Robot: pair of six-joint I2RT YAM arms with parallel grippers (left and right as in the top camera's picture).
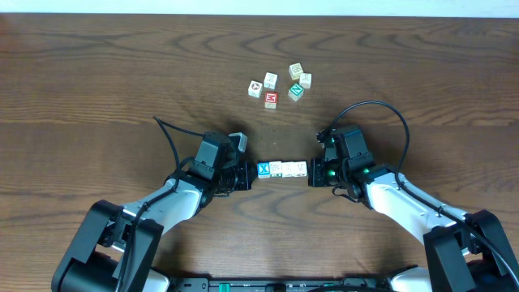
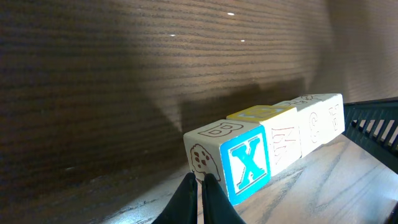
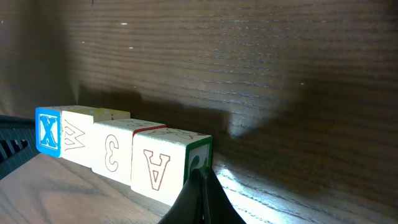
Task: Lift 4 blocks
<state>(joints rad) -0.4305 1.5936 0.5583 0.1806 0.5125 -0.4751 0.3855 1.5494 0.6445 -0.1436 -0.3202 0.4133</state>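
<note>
Dark wood-grain table (image 1: pixel 97 73) filled every view. The left gripper (image 1: pixel 248 176) had its two fingers pinched together with nothing between them, and its closed tip was pressed against the outer end of the blue X block (image 1: pixel 263 169). The right gripper (image 1: pixel 312 173) was likewise closed on itself, its tip against the cream block with a red A (image 3: pixel 163 168) at the opposite end. Between the two tips the four blocks (image 1: pixel 282 169) stood face to face in one straight row, the blue one followed by three cream ones. I could not tell whether the row touched the wood; its shadow lay on the table behind it. Farther back, well apart from the row, six loose cubes (image 1: pixel 271 79) sat clustered, among them a red-faced cube (image 1: pixel 271 99) and a green-faced cube (image 1: pixel 295 92).
</note>
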